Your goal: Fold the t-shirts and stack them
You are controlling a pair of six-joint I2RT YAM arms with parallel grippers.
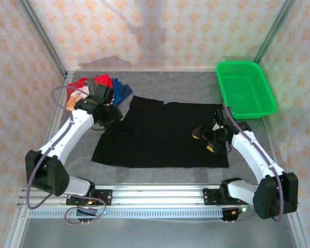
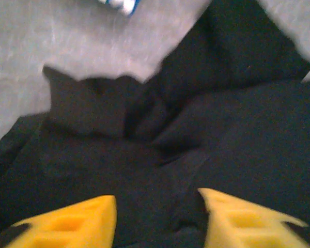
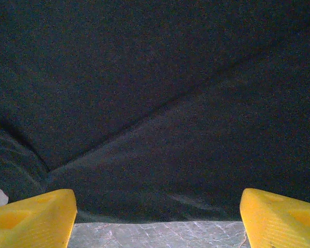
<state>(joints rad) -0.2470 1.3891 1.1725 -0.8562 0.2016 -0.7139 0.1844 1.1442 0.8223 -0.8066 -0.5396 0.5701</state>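
The black t-shirt (image 1: 160, 134) lies spread across the middle of the table, its left sleeve bunched in folds (image 2: 93, 111). A red t-shirt (image 1: 85, 85) and a blue one (image 1: 122, 90) sit crumpled together at the back left. My left gripper (image 1: 110, 114) hangs over the black shirt's upper-left part, its yellow fingers (image 2: 72, 225) apart with black cloth (image 2: 156, 170) showing across the gap. My right gripper (image 1: 203, 139) stands open at the shirt's right side, fingers wide, with the shirt's edge (image 3: 160, 206) and bare table (image 3: 155, 235) between them.
A green mesh basket (image 1: 237, 64) stands at the back right corner, just beyond the right arm. Patterned walls close in the grey table (image 1: 165, 80) on three sides. The arms' base rail (image 1: 155, 199) runs along the near edge.
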